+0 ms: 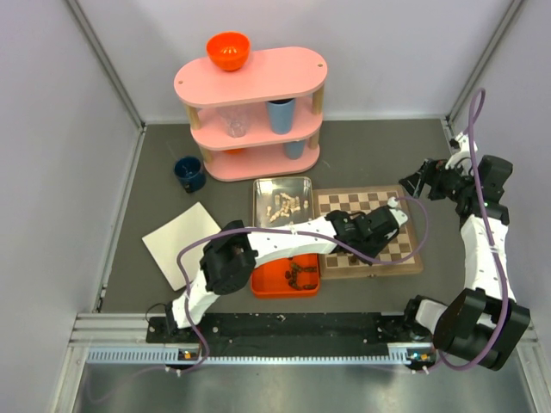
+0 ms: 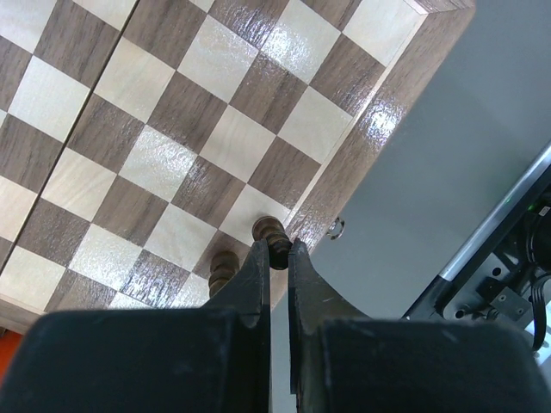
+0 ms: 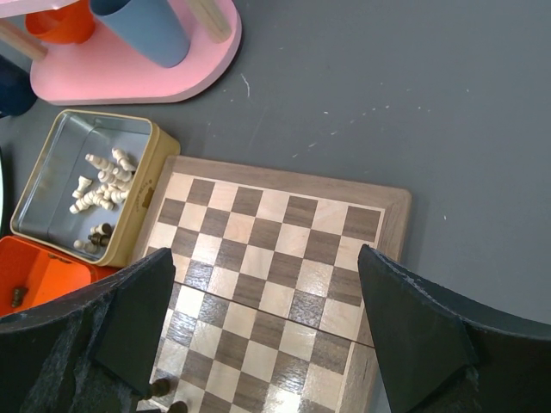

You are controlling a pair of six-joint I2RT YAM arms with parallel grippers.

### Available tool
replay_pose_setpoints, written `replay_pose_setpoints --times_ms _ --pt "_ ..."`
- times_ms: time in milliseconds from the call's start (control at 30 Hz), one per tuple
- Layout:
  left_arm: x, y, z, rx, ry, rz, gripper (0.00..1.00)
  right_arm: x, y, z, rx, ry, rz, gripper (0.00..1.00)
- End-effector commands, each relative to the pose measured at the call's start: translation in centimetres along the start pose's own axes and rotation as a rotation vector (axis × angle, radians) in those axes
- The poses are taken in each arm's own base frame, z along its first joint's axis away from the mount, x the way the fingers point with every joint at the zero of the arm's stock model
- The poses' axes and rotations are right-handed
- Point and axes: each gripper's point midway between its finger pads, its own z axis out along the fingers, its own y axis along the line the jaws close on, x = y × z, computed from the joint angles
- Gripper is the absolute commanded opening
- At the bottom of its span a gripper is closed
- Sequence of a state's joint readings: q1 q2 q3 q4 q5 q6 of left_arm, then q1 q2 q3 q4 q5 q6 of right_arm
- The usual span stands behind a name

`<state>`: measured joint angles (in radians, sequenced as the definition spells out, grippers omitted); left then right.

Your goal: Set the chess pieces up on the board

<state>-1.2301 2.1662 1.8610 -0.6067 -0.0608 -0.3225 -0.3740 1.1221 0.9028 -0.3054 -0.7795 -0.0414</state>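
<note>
Top external view: nearest the arm bases sits an orange tray (image 1: 269,286) with a few dark chess pieces (image 1: 299,274) in it, and the left arm reaches over it to the right half of the board (image 1: 340,205). In the left wrist view the left gripper (image 2: 275,249) has its fingers pinched together on the head of a dark piece (image 2: 269,229) over a cream square in the board's edge row, right by the wood border. Whether its base touches the square cannot be told. A second dark piece (image 2: 222,268) stands on the neighbouring dark square, just beside the fingers. The right gripper (image 3: 263,258) hangs above the board's far right side with its fingers spread wide and nothing between them. Left of the board, touching its edge, a metal tin (image 1: 256,202) holds the cream chess pieces (image 1: 284,206). Beyond it stands a pink shelf (image 1: 258,82) carrying an orange bowl (image 1: 228,50) and a blue cup (image 1: 280,114).
</note>
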Motion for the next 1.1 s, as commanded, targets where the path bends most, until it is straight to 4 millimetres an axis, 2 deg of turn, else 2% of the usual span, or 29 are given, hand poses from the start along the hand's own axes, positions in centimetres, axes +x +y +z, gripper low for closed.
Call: replay_pose_setpoints --times_ms 0,400,567,1067 --pt "-2.2 -0.3 0.1 0.01 -0.066 0.005 0.03 -1.4 0.2 -0.2 -0.011 -0.031 -0.034 0.87" --pt "-2.0 0.6 0.8 -0.008 -0.057 0.001 0.09 -1.2 0.1 -0.1 -0.014 -0.027 -0.034 0.86" --pt "-1.8 0.7 0.9 -0.009 -0.053 0.0 0.16 -1.3 0.1 -0.1 -0.013 -0.028 -0.037 0.87" --pt "-2.4 0.6 -0.1 -0.006 -0.071 -0.011 0.26 -1.1 0.0 -0.1 -0.01 -0.024 -0.033 0.86"
